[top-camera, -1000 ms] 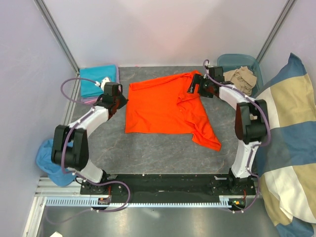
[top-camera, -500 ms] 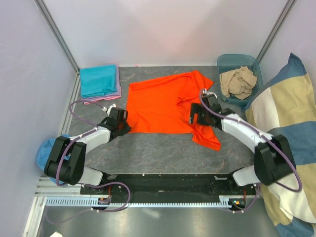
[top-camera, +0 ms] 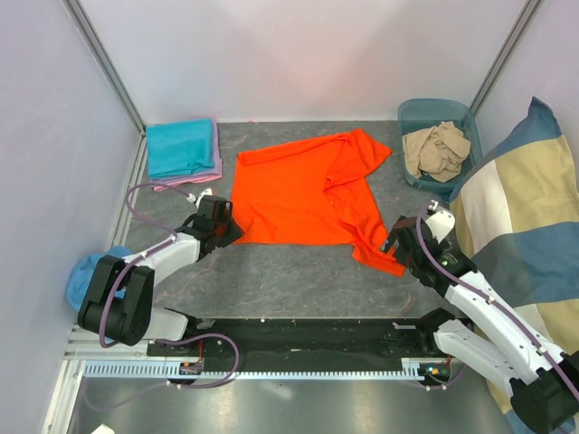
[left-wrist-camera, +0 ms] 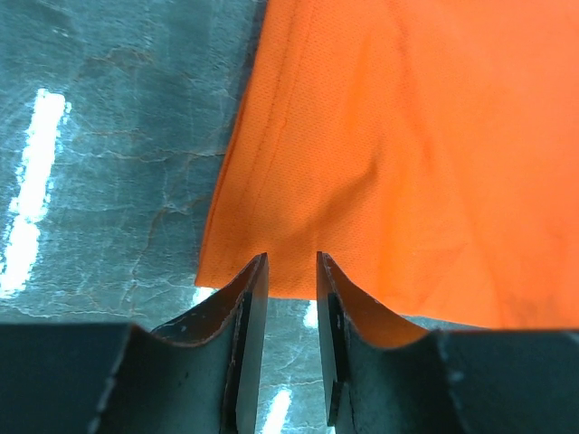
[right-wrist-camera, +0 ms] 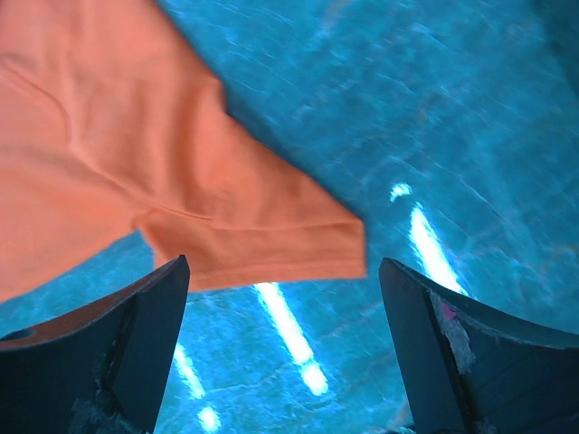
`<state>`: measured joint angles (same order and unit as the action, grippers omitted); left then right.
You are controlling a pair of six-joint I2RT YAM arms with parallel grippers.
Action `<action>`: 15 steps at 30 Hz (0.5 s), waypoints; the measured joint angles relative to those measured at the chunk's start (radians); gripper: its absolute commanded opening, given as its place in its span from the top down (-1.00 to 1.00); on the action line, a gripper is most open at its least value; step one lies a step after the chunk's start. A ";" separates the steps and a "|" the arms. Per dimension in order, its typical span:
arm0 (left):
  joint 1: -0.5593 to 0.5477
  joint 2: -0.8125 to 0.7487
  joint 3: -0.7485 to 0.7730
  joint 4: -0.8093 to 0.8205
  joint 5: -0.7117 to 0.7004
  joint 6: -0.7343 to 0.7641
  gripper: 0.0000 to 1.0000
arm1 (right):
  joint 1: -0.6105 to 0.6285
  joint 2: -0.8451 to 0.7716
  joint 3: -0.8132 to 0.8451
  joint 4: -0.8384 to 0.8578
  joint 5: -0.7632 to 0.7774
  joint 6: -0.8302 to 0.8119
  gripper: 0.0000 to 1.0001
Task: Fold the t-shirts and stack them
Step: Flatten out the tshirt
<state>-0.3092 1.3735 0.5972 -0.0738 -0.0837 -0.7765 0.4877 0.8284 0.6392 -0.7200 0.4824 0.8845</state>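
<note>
Grey desk point(top-camera: 298, 271) between pale walls. The orange tee point(top-camera: 298, 194) lay spread mid-desk, not yet folded. Within the last second the right arm had swung from the tee's far corner to its near-right tip, right fingers point(right-wrist-camera: 154, 325) spread wide above it. The left arm crouched low at the near-left hem, left fingers point(left-wrist-camera: 249, 325) loosened, slightly parted, nothing visibly pinched. Both near corners seemed readied for a fold.

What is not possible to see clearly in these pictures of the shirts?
- Left wrist view: the left gripper covers the hem of the orange t-shirt; pinched or not, unclear.
- Top view: the teal t-shirt hides nearly all of the pink-lilac one.
- Top view: the beige clothes are crumpled in the bin; their number is unclear.
</note>
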 measured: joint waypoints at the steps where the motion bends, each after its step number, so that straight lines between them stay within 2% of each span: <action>1: 0.000 -0.002 0.000 0.000 0.005 0.000 0.28 | 0.008 -0.011 -0.007 -0.021 0.016 0.019 -0.88; 11: 0.000 -0.008 0.000 0.002 0.024 0.000 0.30 | 0.093 -0.004 -0.076 -0.145 0.077 0.195 -0.73; 15: -0.001 -0.008 -0.002 0.007 0.041 -0.001 0.31 | 0.106 0.051 -0.076 -0.156 0.104 0.229 -0.73</action>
<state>-0.3099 1.3659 0.5949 -0.0666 -0.0425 -0.7776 0.5941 0.8795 0.5636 -0.8761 0.5865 1.1130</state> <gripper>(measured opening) 0.352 0.869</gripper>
